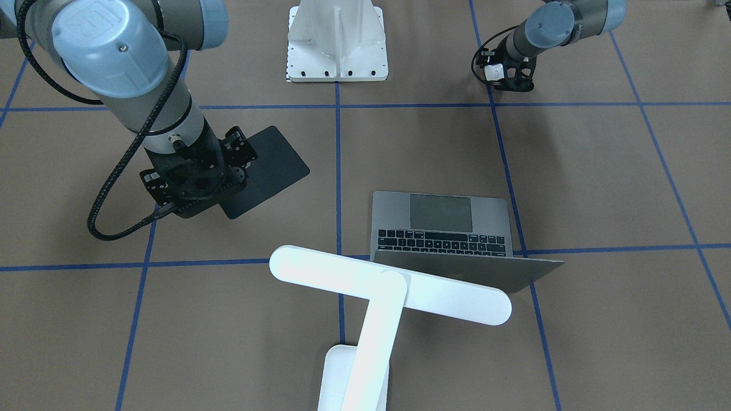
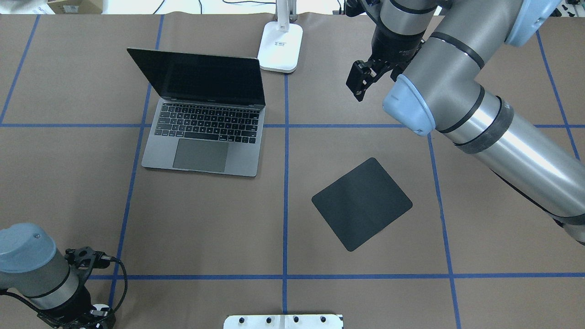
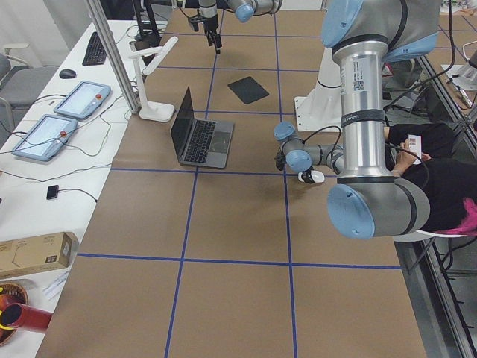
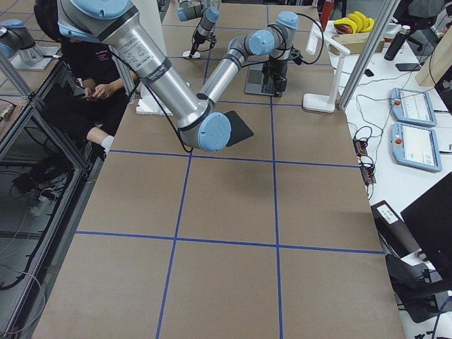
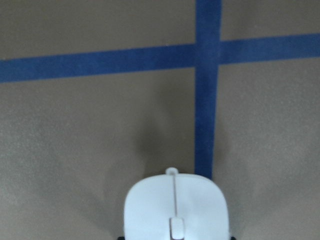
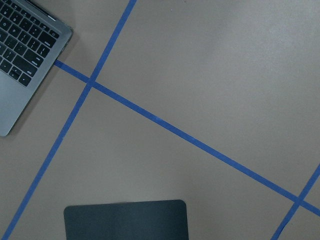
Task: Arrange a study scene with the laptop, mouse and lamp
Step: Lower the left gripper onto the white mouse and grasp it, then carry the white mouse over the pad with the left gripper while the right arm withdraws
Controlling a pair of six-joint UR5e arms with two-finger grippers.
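Observation:
The open grey laptop [image 2: 205,132] sits at the far left of the table, screen dark. The white lamp [image 1: 388,282] stands beside it, its base [image 2: 280,48] by the far edge. My left gripper [image 2: 98,315], near the robot's base, is closing on the white mouse [image 1: 494,71]. The left wrist view shows the mouse [image 5: 175,210] between the fingertips, casting a shadow on the brown table. My right gripper [image 2: 360,87] hangs high over the far right part, open with nothing in it, beyond the black pad [image 2: 361,203].
The black flat pad [image 1: 268,165] lies tilted right of centre, partly under the right arm in the front view. A white ribbed pedestal [image 1: 337,45] is bolted at the robot's edge. Blue tape lines grid the brown table. An operator sits beside the table in the side views.

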